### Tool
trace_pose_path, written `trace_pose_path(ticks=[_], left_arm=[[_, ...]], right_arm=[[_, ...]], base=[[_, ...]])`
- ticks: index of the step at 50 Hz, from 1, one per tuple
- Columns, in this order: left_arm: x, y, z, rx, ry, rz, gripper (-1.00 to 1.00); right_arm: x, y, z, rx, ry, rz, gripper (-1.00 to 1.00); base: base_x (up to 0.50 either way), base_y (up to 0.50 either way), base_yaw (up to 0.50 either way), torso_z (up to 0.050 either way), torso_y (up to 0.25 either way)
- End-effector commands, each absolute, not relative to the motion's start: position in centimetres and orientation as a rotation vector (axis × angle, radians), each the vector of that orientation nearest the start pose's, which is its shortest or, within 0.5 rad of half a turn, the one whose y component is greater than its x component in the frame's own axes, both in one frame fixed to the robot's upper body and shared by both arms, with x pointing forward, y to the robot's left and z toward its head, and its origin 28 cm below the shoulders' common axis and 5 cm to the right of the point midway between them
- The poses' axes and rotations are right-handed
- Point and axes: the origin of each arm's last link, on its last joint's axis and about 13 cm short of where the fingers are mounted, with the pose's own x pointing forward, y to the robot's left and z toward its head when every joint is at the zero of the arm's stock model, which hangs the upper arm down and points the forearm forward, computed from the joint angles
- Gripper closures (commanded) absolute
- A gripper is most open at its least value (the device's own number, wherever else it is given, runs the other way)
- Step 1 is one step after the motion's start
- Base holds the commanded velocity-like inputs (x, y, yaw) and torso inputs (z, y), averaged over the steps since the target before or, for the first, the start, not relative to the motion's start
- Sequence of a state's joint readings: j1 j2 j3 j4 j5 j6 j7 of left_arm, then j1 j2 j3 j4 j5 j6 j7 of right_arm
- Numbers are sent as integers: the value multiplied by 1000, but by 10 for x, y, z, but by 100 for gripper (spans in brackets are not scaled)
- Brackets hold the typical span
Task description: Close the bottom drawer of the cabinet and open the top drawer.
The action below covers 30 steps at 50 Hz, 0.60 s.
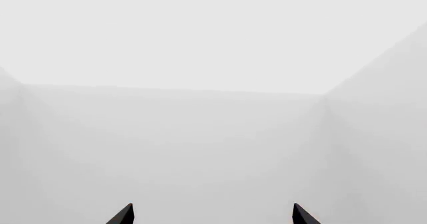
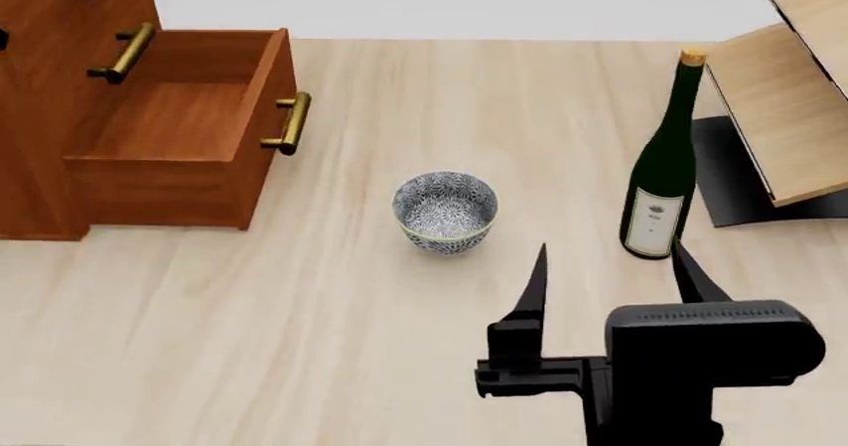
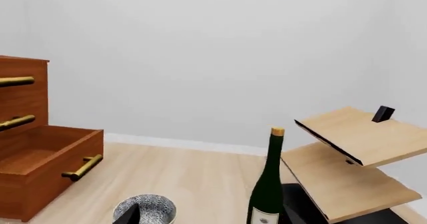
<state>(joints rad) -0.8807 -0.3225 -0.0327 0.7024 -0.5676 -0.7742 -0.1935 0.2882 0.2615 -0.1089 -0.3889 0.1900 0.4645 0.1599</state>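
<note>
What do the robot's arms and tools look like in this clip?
Only the right tool shows well in the head view: matte black, with two thin, tapering, blade-like fingers ending in points, mounted on a blocky black body with a ribbed top edge. No cables or markings are visible. The left tool appears only as two dark pointed tips in its own wrist view. The arms are out of view.

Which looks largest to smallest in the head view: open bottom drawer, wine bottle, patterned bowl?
1. bottom drawer
2. wine bottle
3. patterned bowl
All three sit at similar depth, so the order seems reliable.
</note>
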Motion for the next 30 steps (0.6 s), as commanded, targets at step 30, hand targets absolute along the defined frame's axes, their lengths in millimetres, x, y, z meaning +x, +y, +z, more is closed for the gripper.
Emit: trace_pose_path(ticks=[30], left_arm=[[239, 232, 315, -9, -767, -166, -100]], right_arm=[[251, -121, 127, -99, -186, 27, -100]], base=[[0, 500, 0, 0, 0]])
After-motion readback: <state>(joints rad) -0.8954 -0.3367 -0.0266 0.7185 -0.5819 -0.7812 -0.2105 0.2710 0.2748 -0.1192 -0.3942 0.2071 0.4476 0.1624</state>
